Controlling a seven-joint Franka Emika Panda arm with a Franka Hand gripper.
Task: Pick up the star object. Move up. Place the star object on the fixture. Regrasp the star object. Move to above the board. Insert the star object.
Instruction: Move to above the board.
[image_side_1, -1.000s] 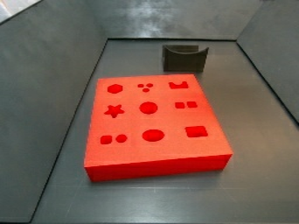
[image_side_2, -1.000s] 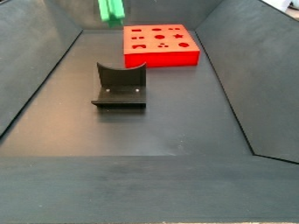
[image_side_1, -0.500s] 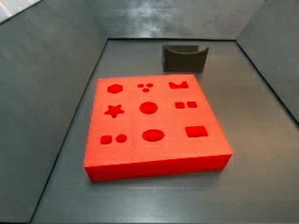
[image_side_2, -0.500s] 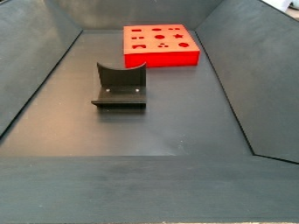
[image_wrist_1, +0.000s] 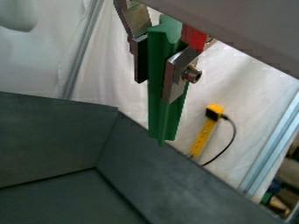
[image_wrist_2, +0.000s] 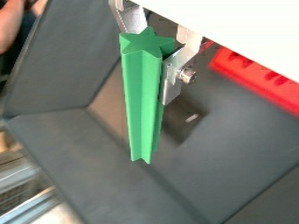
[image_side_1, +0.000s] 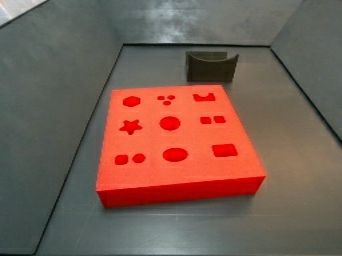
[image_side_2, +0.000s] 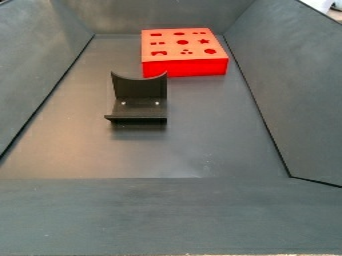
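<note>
I see the star object (image_wrist_2: 140, 96) clamped between the gripper (image_wrist_1: 158, 63) fingers in both wrist views. In both side views, outside which the gripper sits, board (image_side_1: 174, 140) and fixture (image_side_2: 136, 98) lie close together.

The gripper (image_wrist_1: 156, 59) shows only in both wrist views; neither side view catches any part of the arm. Its two flat silver fingers (image_wrist_1: 181, 73) are closed from opposite sides on the upper part of the green star peg (image_wrist_2: 142, 96), the dark pads pressed against it. The peg hangs lengthwise from the gripper (image_wrist_2: 163, 54), its free end pointing away, high above the dark floor (image_wrist_2: 140, 184).
</note>
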